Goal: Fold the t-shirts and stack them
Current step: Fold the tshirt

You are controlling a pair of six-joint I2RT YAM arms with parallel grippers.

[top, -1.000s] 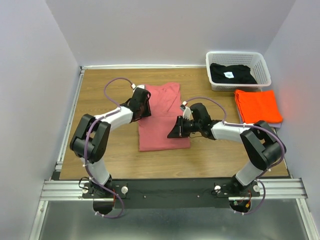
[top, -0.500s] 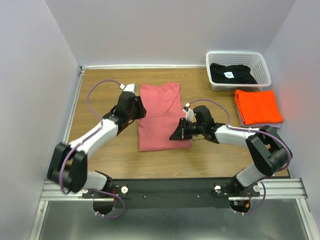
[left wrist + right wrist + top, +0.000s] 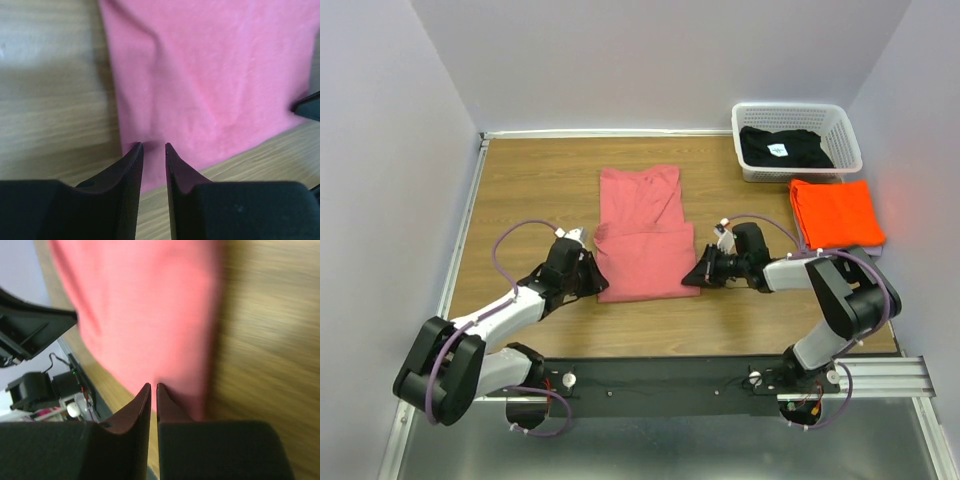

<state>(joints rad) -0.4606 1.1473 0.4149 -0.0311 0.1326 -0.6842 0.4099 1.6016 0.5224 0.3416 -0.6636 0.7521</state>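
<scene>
The dusty pink-red t-shirt (image 3: pixel 642 235) lies partly folded on the middle of the table, with a crease across its middle. My left gripper (image 3: pixel 597 284) is at its near left corner. In the left wrist view the jaws (image 3: pixel 154 145) are almost closed, with pink cloth (image 3: pixel 210 75) between them. My right gripper (image 3: pixel 692 278) is at the near right corner. In the right wrist view its jaws (image 3: pixel 153 385) are shut just over the shirt's near edge (image 3: pixel 145 305). The bright orange t-shirt (image 3: pixel 835 212) lies folded at the right. The black t-shirt (image 3: pixel 782 148) lies in the basket.
The white lattice basket (image 3: pixel 790 106) stands at the back right corner, just behind the orange shirt. Bare wooden table (image 3: pixel 530 190) lies to the left of the pink shirt. White walls close in the left, back and right sides.
My left gripper has swung from the shirt's far left edge down to its near left corner. My right gripper has moved slightly nearer and rightward to the near right corner.
</scene>
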